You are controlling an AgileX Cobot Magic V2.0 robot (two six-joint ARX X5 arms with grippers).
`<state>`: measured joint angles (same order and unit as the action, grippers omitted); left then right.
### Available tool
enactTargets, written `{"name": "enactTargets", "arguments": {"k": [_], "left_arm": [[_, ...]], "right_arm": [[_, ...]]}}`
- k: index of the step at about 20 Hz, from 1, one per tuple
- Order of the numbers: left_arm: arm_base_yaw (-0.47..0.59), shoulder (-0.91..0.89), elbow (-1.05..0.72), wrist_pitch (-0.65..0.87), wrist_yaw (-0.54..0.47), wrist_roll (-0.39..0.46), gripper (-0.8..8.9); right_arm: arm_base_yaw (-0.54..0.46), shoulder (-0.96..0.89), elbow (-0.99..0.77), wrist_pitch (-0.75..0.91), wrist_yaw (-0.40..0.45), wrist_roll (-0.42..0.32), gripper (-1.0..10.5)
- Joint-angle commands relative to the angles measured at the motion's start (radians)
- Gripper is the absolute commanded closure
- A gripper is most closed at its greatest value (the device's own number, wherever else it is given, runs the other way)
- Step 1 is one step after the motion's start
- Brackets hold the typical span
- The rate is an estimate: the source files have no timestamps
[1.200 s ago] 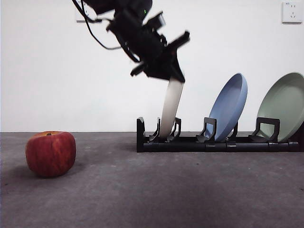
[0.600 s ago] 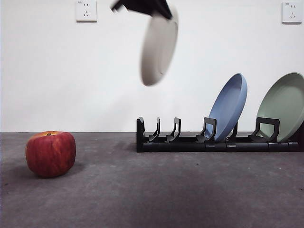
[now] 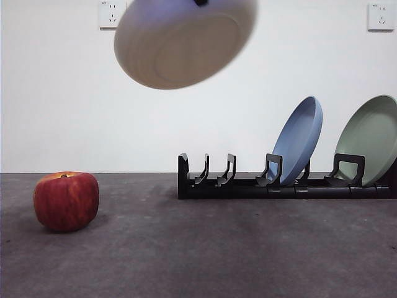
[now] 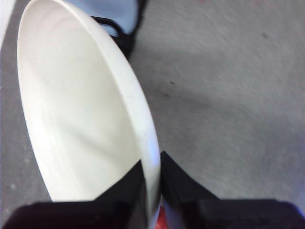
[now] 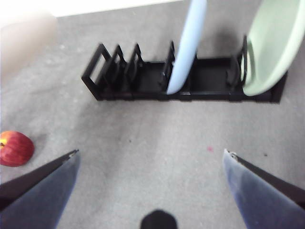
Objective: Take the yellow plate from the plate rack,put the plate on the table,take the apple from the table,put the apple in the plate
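Note:
The cream yellow plate (image 3: 186, 40) hangs high above the table (image 3: 248, 254), tilted with its underside toward the front view and blurred by motion. My left gripper (image 4: 151, 167) is shut on its rim (image 4: 143, 124), and only a black tip of that gripper (image 3: 200, 2) shows at the top edge of the front view. The red apple (image 3: 66, 200) rests on the table at the far left, also visible as the apple (image 5: 15, 148) in the right wrist view. The black plate rack (image 3: 248, 186) has its two left slots empty. My right gripper (image 5: 151, 155) hovers open above the table in front of the plate rack (image 5: 143, 81), holding nothing.
A blue plate (image 3: 301, 139) and a pale green plate (image 3: 369, 139) lean in the rack's middle and right slots. Wall sockets (image 3: 112, 13) sit high on the white wall behind.
The yellow plate has been lifted out of the rack's left slot, carried up and to the left, and turned from on-edge to nearly flat. The apple and rack have not moved.

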<state>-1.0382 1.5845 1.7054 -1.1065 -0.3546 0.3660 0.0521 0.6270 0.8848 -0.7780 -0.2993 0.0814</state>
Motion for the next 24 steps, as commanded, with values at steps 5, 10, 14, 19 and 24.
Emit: {"name": "enactTargets", "arguments": {"k": [5, 10, 14, 19, 24], "left_arm": [[-0.16, 0.01, -0.36, 0.194, -0.163, -0.025, 8.19], [-0.22, 0.076, -0.547, 0.411, -0.171, -0.02, 8.19], [-0.219, 0.193, -0.554, 0.438, -0.171, -0.015, 8.19], [-0.22, 0.288, -0.554, 0.474, -0.168, -0.057, 8.19], [-0.207, 0.301, -0.554, 0.445, -0.011, -0.136, 8.11]], "right_arm": [[0.0, -0.002, 0.005, 0.013, -0.024, -0.002, 4.4], [0.0, -0.002, 0.005, 0.016, -0.026, 0.004, 4.4], [0.0, -0.002, 0.005, 0.015, -0.027, 0.005, 4.4], [0.0, -0.002, 0.005, 0.013, -0.027, 0.004, 4.4], [0.0, -0.002, 0.005, 0.013, -0.027, 0.004, 4.4]]}}
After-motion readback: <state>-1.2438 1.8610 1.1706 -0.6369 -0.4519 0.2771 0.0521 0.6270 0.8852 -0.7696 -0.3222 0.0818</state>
